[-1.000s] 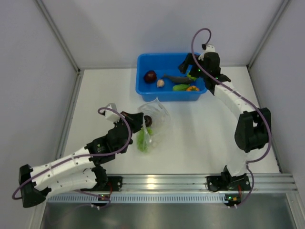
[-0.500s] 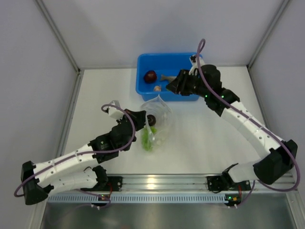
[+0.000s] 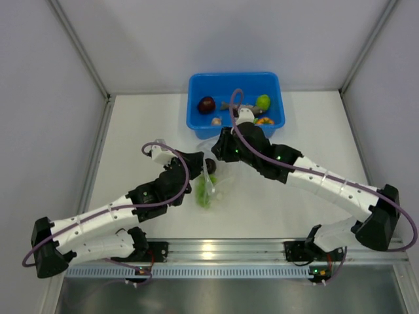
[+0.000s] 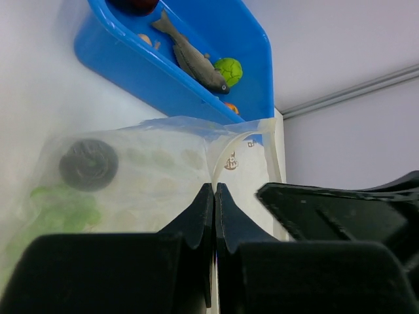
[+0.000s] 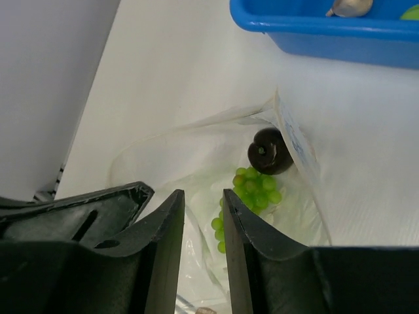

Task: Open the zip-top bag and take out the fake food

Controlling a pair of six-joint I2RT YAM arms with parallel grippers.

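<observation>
The clear zip-top bag (image 3: 219, 178) lies on the white table in front of the blue bin (image 3: 195, 124). Inside it I see fake food: a dark maroon ball (image 5: 270, 152) and green grapes (image 5: 254, 191). My left gripper (image 4: 215, 190) is shut on the bag's upper edge film, and the bag (image 4: 157, 163) spreads out beyond its tips. My right gripper (image 5: 203, 193) hangs over the bag's mouth with its jaws a narrow gap apart. Crinkled bag film (image 5: 196, 150) shows through that gap, and I cannot tell whether the fingers touch it.
The bin (image 4: 131, 62) holds a maroon ball (image 3: 207, 104), a grey long piece (image 4: 193, 62), a lime ball (image 4: 228, 69), a small orange piece (image 3: 264, 121) and a pale bit (image 3: 216, 121). Both arms meet over the bag. Grey walls close in the table's sides.
The right arm swung from the bin down to the bag's mouth while its jaws narrowed. A lime ball now lies in the bin. The left gripper kept its hold on the bag.
</observation>
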